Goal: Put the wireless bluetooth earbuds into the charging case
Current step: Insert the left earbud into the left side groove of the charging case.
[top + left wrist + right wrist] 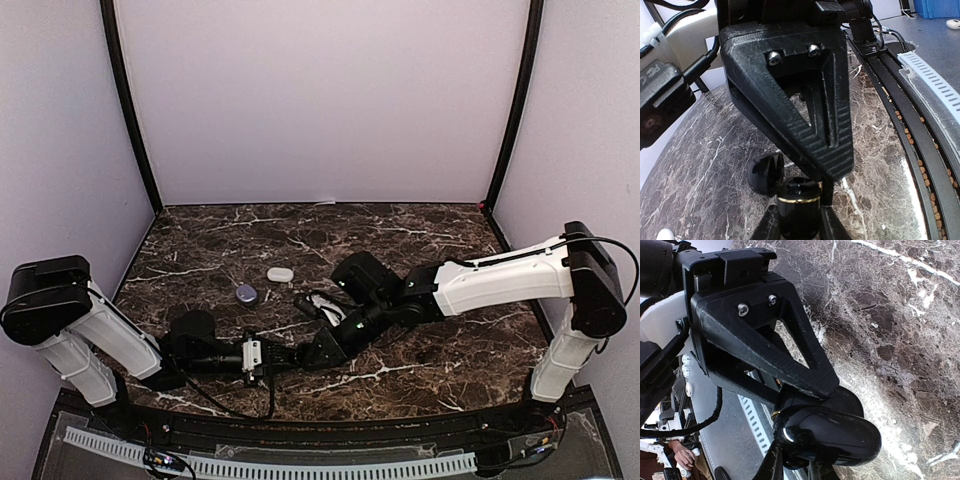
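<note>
A glossy black charging case (798, 217) with a gold band stands upright, its lid (765, 173) swung open to the left. My left gripper (799, 208) is shut on its body. My right gripper (318, 352) comes down onto the case from the right, and one of its fingers (805, 100) fills the left wrist view, tip at the case's right rim. In the right wrist view my right gripper (794, 467) pinches a small dark rounded piece, a dark earbud, pressed against the black lid (835, 435). The case's sockets are mostly hidden.
A white pebble-shaped case (280, 273) and a purple one (246, 292) lie on the marble table (420, 225) just behind the grippers. A slotted white cable rail (270, 465) runs along the near edge. A small white object (664, 234) lies left of the case.
</note>
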Action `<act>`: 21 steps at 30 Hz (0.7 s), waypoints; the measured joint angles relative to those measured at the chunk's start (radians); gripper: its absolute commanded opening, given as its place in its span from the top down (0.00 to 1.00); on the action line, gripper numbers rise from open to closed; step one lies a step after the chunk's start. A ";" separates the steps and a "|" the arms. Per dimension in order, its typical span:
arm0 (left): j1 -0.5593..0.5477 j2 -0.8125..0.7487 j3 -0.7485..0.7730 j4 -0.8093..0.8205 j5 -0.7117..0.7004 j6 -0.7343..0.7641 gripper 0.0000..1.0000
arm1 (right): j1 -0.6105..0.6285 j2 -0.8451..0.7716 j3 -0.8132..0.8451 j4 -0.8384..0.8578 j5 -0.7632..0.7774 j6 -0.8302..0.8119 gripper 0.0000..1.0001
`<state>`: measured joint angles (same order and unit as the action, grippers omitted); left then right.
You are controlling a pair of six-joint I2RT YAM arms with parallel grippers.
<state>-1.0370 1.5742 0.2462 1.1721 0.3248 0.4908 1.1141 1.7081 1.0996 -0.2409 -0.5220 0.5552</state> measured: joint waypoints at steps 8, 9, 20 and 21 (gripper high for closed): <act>0.000 0.000 0.000 0.000 0.000 0.000 0.92 | 0.001 -0.003 0.000 -0.012 0.018 -0.009 0.92; 0.000 0.000 0.000 0.000 0.000 0.000 0.92 | 0.001 -0.005 0.000 -0.015 0.021 -0.012 0.92; 0.000 0.000 0.000 0.000 -0.011 -0.011 0.92 | 0.001 -0.033 0.000 -0.055 0.041 -0.028 0.93; 0.000 0.000 0.000 0.000 -0.015 -0.014 0.92 | 0.001 -0.035 0.000 -0.057 0.044 -0.029 0.93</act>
<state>-1.0370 1.5742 0.2462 1.1721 0.3099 0.4770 1.1149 1.6733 1.0996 -0.2977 -0.4778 0.5266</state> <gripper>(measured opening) 0.242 0.132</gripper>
